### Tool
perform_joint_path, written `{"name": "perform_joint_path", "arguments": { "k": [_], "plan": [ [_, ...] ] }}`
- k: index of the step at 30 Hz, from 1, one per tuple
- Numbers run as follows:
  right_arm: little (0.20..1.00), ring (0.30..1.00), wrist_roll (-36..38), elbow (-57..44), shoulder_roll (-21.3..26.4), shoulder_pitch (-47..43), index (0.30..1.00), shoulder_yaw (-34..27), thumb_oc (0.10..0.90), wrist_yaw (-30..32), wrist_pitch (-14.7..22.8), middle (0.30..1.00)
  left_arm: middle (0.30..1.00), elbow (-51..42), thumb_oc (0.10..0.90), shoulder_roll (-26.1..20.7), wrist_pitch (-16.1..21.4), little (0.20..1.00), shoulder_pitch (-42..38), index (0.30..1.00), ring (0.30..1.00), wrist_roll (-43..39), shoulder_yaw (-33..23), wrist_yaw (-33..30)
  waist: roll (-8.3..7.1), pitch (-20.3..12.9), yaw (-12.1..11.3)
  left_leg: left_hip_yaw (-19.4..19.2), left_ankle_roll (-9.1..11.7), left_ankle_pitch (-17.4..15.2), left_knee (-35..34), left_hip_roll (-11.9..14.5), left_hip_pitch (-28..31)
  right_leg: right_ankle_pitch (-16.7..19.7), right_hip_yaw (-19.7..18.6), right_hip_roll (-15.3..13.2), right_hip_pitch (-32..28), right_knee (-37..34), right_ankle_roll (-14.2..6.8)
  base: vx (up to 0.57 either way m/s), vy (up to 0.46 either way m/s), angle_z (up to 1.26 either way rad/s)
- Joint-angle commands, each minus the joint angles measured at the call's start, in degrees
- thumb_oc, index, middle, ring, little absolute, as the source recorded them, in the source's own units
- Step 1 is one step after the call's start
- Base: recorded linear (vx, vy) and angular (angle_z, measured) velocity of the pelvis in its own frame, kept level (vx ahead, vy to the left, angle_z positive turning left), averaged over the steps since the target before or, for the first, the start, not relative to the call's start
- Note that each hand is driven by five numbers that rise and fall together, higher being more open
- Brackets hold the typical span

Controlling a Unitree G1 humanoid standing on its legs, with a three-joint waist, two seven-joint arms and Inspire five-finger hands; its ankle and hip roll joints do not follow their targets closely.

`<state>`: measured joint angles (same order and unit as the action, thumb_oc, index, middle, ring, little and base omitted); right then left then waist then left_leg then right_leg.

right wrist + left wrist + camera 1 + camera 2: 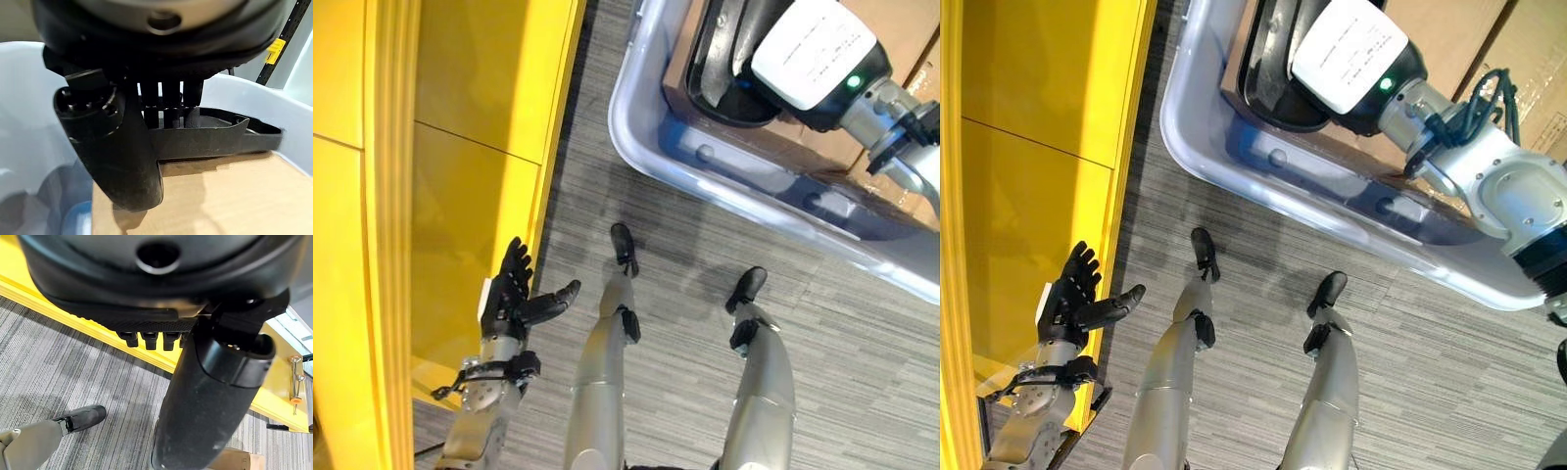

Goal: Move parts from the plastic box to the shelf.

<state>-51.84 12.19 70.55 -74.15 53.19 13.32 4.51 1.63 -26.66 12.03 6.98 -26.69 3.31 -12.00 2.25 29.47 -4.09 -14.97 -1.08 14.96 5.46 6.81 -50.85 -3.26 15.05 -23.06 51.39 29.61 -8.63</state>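
Note:
A black moulded part (724,93) lies on brown cardboard (220,196) inside the translucent plastic box (636,147). My right arm reaches into the box. My right hand (117,147) has straight fingers (171,105) that run down to the part's rim (220,139), where their tips are hidden. Its thumb stands on the near side of that rim. The yellow shelf (460,196) rises at the left. My left hand (514,299) hangs open beside the shelf's edge, low down and holding nothing.
Grey striped carpet (705,323) lies between the shelf and the box. Cardboard cartons (1474,44) stand inside the box. A small orange-handled tool (295,382) lies on a yellow board. A black post with a yellow tag (276,46) stands beyond the box.

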Motion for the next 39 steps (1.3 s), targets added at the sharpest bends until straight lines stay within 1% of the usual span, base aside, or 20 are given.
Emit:
{"name": "perform_joint_path", "arguments": {
  "k": [1,7,8,9,10,13,14,16,17,18,19,21,23,24,28,29,32,34,35,39],
  "plan": [
    [0.3,0.3,-0.73,4.53,2.34,1.84,0.3,2.26,0.4,-1.59,-0.62,0.3,1.0,-3.56,0.9,-1.36,3.95,1.0,2.01,1.0,1.0,-0.4,-1.6,-1.19,0.2,0.33,0.05,4.64,11.74,-9.77,5.76,8.24,5.25,9.51,-0.58,-1.97,-7.51,-10.5,-4.36,0.0,0.0,0.0],
    [0.3,0.3,0.72,0.15,2.57,3.18,0.3,-1.13,0.4,-0.37,-0.49,0.3,1.0,-3.5,0.9,-1.38,3.91,1.0,0.93,1.0,1.0,-0.19,-1.28,-1.54,-0.44,0.33,0.49,4.59,11.64,-9.9,5.8,8.13,7.3,9.87,-0.43,-1.82,-9.37,-10.5,-4.52,-0.02,0.007,0.0],
    [0.3,0.3,4.15,-5.22,2.83,5.01,0.3,-6.25,0.4,1.57,-0.23,0.3,1.0,-3.71,0.9,-0.47,3.75,1.0,-0.29,1.0,1.0,0.07,-1.4,-1.9,-1.02,0.33,1.27,3.87,10.89,-8.63,5.45,8.16,9.27,11.35,0.64,-1.59,-11.58,-11.25,-3.96,-0.05,0.008,0.01],
    [0.3,0.3,5.26,-7.33,3.0,8.39,0.3,-10.35,0.4,1.99,-0.18,0.3,1.0,-3.72,0.9,-0.63,3.51,1.0,-0.65,1.0,1.0,0.31,-1.07,-1.95,-1.35,0.33,1.08,4.51,11.47,-9.71,4.97,8.16,11.65,10.53,0.58,-1.37,-13.77,-11.39,-4.7,-0.12,0.021,0.04],
    [0.3,0.3,5.64,-8.6,3.21,10.06,0.3,-12.72,0.4,2.41,-0.21,0.3,1.0,-3.8,0.9,-0.63,3.47,1.0,-0.94,1.0,1.0,0.37,-1.04,-2.06,-1.71,0.33,1.0,3.87,10.86,-8.54,4.64,8.11,12.12,11.71,1.39,-1.39,-14.41,-11.96,-4.12,-0.02,0.009,0.04],
    [0.3,0.3,6.59,-13.51,3.61,14.59,0.3,-18.47,0.4,3.55,0.52,0.3,1.0,-3.56,0.9,-0.64,3.17,1.0,-1.77,1.0,1.0,0.96,-0.79,-2.1,-2.75,0.33,0.9,3.73,10.92,-8.67,3.92,8.24,16.57,11.98,2.16,-1.05,-18.88,-12.86,-4.34,-0.03,0.005,0.02],
    [0.3,0.3,6.56,-13.64,3.63,15.02,0.3,-18.88,0.4,3.51,0.52,0.3,1.0,-3.57,0.9,-0.75,3.17,1.0,-1.76,1.0,1.0,0.96,-0.73,-2.11,-2.79,0.33,0.8,3.73,10.92,-8.65,3.87,8.24,16.64,12.0,2.19,-1.04,-18.96,-12.92,-4.34,0.0,0.0,0.0],
    [0.3,0.3,7.61,-16.77,3.25,20.39,0.3,-24.76,0.4,3.74,1.17,0.3,1.0,-3.12,0.9,-0.56,2.79,1.0,-2.26,1.0,1.0,1.54,-0.42,-1.53,-3.78,0.33,0.47,3.91,10.98,-8.73,3.46,8.31,20.88,11.96,2.81,-0.64,-23.83,-13.98,-4.42,0.0,-0.014,-0.04],
    [0.3,0.3,7.6,-16.84,3.26,20.64,0.3,-24.99,0.4,3.72,1.18,0.3,1.0,-3.12,0.9,-0.62,2.79,1.0,-2.27,1.0,1.0,1.54,-0.37,-1.53,-3.8,0.33,0.4,3.91,10.98,-8.72,3.44,8.31,20.91,11.96,2.81,-0.64,-23.86,-14.0,-4.42,0.04,-0.017,-0.04],
    [0.3,0.3,9.17,-20.02,2.71,24.92,0.3,-29.35,0.4,3.92,2.17,0.3,1.0,-3.05,0.9,-0.15,2.63,1.0,-2.39,1.0,1.0,1.87,-0.52,-1.07,-4.67,-0.83,0.62,4.03,11.1,-8.73,2.79,8.57,24.26,11.73,3.47,-0.26,-27.79,-15.27,-4.45,0.09,-0.017,-0.03],
    [0.3,0.3,10.7,-22.84,1.56,29.91,0.3,-34.43,0.4,4.54,3.1,0.3,1.0,-3.02,0.9,0.28,2.63,1.0,-2.41,1.0,1.0,2.57,-0.66,-0.74,-5.58,-3.32,0.54,4.06,11.47,-8.42,1.61,9.04,27.56,11.34,4.28,0.38,-31.72,-17.24,-4.55,0.09,-0.018,-0.01],
    [0.3,0.3,10.9,-24.08,1.23,32.53,0.3,-37.02,0.4,4.57,3.53,0.3,1.0,-1.98,0.9,0.21,2.65,1.0,-2.37,1.0,1.0,2.92,-0.7,-0.7,-6.04,-4.06,0.24,4.13,11.58,-8.24,0.97,9.19,29.05,11.32,4.56,0.61,-33.4,-18.07,-4.55,0.07,-0.022,-0.01],
    [0.3,0.3,11.15,-26.53,-0.55,36.77,0.3,-40.07,0.4,4.93,4.68,0.3,1.0,-1.26,0.9,1.91,2.96,1.0,-2.26,1.0,1.0,1.71,-1.45,-0.84,-6.94,-7.08,0.09,3.92,11.8,-7.99,-0.5,9.7,32.24,11.02,5.28,1.11,-36.74,-20.06,-4.73,0.08,-0.034,-0.1],
    [0.3,0.3,11.12,-26.87,-0.57,37.61,0.3,-40.83,0.4,4.81,4.68,0.3,1.0,-1.26,0.9,1.76,2.97,1.0,-2.26,1.0,1.0,1.69,-1.29,-0.83,-6.97,-6.91,-0.11,3.91,11.83,-7.89,-0.76,9.7,32.62,11.11,5.38,1.18,-37.15,-20.31,-4.74,0.08,-0.028,-0.11],
    [0.3,0.3,11.8,-28.55,-1.24,39.86,0.3,-42.64,0.4,4.86,5.77,0.3,1.0,2.42,0.9,3.02,3.64,1.0,-2.98,1.0,1.0,2.22,-2.27,-1.48,-8.18,-10.03,0.07,3.37,12.25,-7.35,-2.66,10.22,35.64,11.12,5.84,1.71,-40.23,-22.49,-5.06,0.05,-0.016,-0.02],
    [0.3,0.3,12.99,-29.92,-2.64,42.38,0.3,-44.22,0.4,4.56,6.75,0.3,1.0,0.6,0.9,3.05,3.65,1.0,-2.74,1.0,1.0,4.74,-3.04,-1.87,-8.86,-12.61,0.41,2.77,12.36,-7.24,-3.93,10.48,37.92,11.21,6.17,2.05,-42.67,-24.39,-5.28,0.1,-0.033,0.05],
    [0.3,0.3,16.12,-31.79,-3.91,43.17,0.3,-45.05,0.4,2.75,8.72,0.3,1.0,-1.35,0.9,2.02,4.24,1.0,-3.28,1.0,1.0,10.63,-2.86,-2.49,-9.79,-16.69,0.68,1.05,12.87,-6.62,-6.87,11.09,41.7,12.41,6.4,2.63,-45.7,-27.07,-5.85,0.08,-0.007,-0.01],
    [0.3,0.3,18.69,-32.81,-5.51,43.83,0.3,-45.2,0.4,1.98,9.6,0.3,1.0,-1.46,0.9,1.67,4.11,1.0,-2.91,1.0,1.0,14.4,-3.1,-2.76,-9.97,-19.2,1.1,-0.12,12.76,-6.49,-8.51,11.21,44.11,12.85,5.82,3.02,-47.02,-28.47,-5.93,0.09,0.017,-0.16],
    [0.3,0.3,22.1,-33.32,-7.79,44.31,0.3,-45.04,0.4,0.43,10.9,0.3,1.0,-3.46,0.9,0.31,4.53,1.0,-3.02,1.0,1.0,19.6,-3.43,-3.21,-10.07,-21.55,1.29,-1.19,12.87,-6.47,-9.76,11.31,46.34,13.2,5.76,3.22,-48.54,-29.56,-6.12,0.09,0.023,-0.21],
    [0.3,0.3,24.78,-33.33,-9.68,43.86,0.3,-44.24,0.4,-1.17,11.38,0.3,1.0,-5.3,0.9,-1.04,4.74,1.0,-3.84,1.0,1.0,24.76,-3.27,-4.42,-10.22,-23.49,1.63,-2.2,12.83,-6.39,-10.23,11.44,47.88,13.86,5.51,3.3,-49.63,-30.42,-6.22,0.02,0.015,-0.2]
  ]
}}
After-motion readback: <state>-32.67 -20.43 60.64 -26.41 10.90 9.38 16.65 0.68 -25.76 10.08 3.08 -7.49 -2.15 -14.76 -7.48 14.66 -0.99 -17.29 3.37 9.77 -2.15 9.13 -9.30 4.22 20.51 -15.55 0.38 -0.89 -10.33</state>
